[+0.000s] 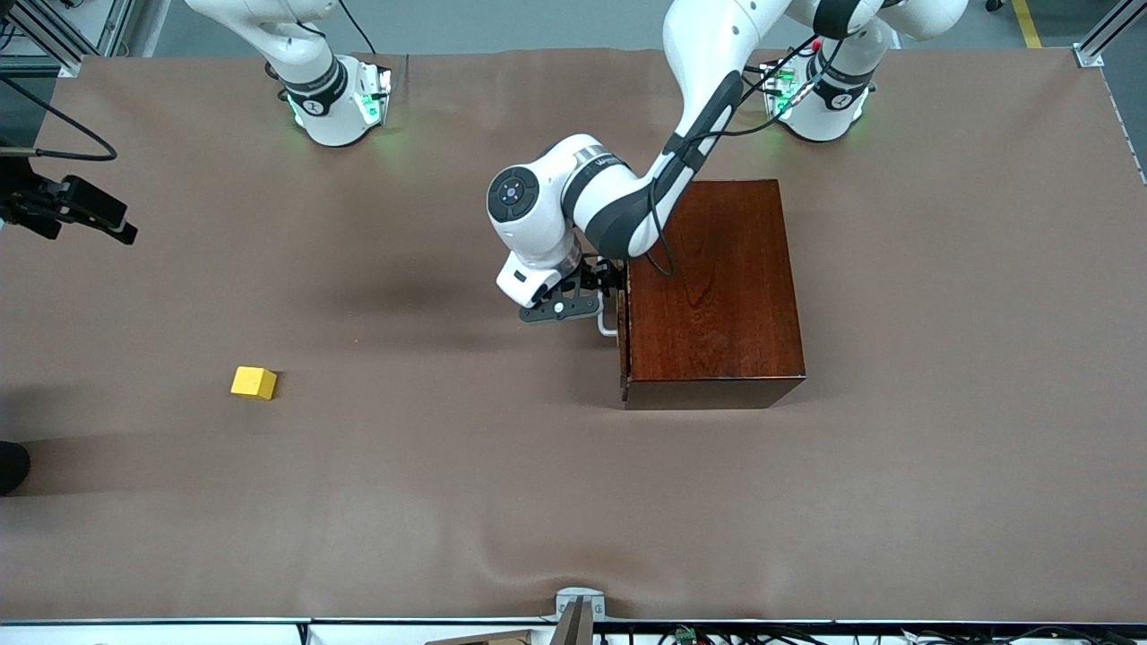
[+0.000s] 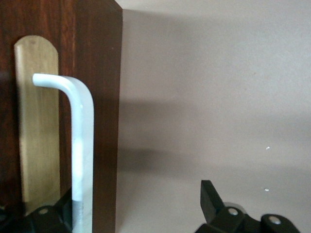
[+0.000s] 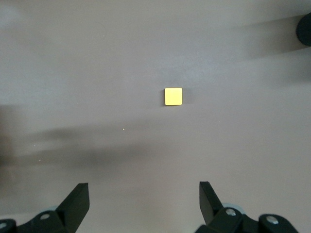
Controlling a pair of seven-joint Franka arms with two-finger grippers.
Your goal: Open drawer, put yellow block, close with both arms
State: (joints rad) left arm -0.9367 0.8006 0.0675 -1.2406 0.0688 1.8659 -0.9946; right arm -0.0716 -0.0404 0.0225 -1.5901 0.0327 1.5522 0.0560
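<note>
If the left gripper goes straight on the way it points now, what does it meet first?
Probably the table top beside the drawer: the left gripper points down at it, open, with the white handle beside one finger. The remaining gap is hard to judge.

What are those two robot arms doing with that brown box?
The left gripper is at the white handle of the drawer, fingers open around the bar. The drawer looks shut. The right gripper hangs open over the yellow block, which sits alone on the table toward the right arm's end.
</note>
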